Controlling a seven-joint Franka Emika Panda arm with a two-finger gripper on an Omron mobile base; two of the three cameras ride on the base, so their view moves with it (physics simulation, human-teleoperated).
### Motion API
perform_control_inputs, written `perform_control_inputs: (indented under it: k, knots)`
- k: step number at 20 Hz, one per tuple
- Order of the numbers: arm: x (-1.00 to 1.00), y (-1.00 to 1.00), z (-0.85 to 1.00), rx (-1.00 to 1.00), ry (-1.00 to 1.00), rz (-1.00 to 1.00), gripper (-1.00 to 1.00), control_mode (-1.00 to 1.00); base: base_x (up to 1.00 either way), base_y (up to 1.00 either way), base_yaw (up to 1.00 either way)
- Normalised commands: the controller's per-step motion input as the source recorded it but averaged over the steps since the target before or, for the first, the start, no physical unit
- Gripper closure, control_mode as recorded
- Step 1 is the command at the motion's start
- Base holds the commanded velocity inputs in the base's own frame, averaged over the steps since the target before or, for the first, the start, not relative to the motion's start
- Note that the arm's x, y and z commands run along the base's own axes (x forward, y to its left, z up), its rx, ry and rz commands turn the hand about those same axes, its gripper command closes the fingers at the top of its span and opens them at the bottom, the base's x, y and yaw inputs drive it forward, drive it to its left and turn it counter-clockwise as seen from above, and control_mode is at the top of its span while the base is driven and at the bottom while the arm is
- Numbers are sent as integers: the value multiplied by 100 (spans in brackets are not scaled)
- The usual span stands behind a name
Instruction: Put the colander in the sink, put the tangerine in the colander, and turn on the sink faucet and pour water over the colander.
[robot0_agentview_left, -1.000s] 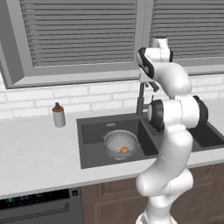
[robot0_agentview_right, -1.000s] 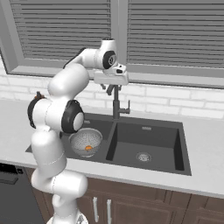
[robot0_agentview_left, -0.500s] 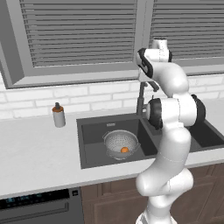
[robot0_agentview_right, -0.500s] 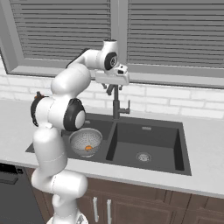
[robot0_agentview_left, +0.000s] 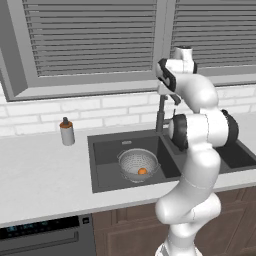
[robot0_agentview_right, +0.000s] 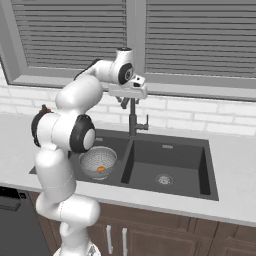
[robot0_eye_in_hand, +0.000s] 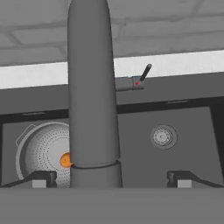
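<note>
The silvery colander (robot0_agentview_left: 138, 163) (robot0_agentview_right: 98, 161) (robot0_eye_in_hand: 43, 152) sits in the left basin of the dark sink (robot0_agentview_left: 106, 150) (robot0_agentview_right: 174, 148). The small orange tangerine (robot0_agentview_left: 142, 171) (robot0_agentview_right: 101, 169) (robot0_eye_in_hand: 65, 160) lies inside it. The tall dark sink faucet (robot0_agentview_left: 160, 114) (robot0_agentview_right: 132, 119) (robot0_eye_in_hand: 92, 87) rises between the basins, its lever (robot0_eye_in_hand: 143, 77) out to one side. My gripper (robot0_agentview_left: 172, 96) (robot0_agentview_right: 127, 102) (robot0_eye_in_hand: 111, 179) hangs open over the top of the spout, a fingertip on either side. No water shows.
A grey bottle with an orange-brown top (robot0_agentview_left: 66, 132) stands on the counter left of the sink. The right basin holds a round drain (robot0_agentview_right: 163, 179) (robot0_eye_in_hand: 162, 136). The brick wall and the window sill are close behind the faucet. A dishwasher panel (robot0_agentview_left: 40, 231) sits under the counter.
The hand has barely shifted above the faucet. The jaws have stayed wide open. Colander and tangerine have not moved.
</note>
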Motion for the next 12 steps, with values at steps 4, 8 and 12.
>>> perform_control_inputs:
  k: [4,8,12]
  knots:
    - [3,22,-27,0,-1,-5,-100,-100,0,0,0]
    - [1,40,-32,0,0,-8,-100,-100,0,0,0]
    - [13,51,-29,0,0,-12,-100,-100,0,0,0]
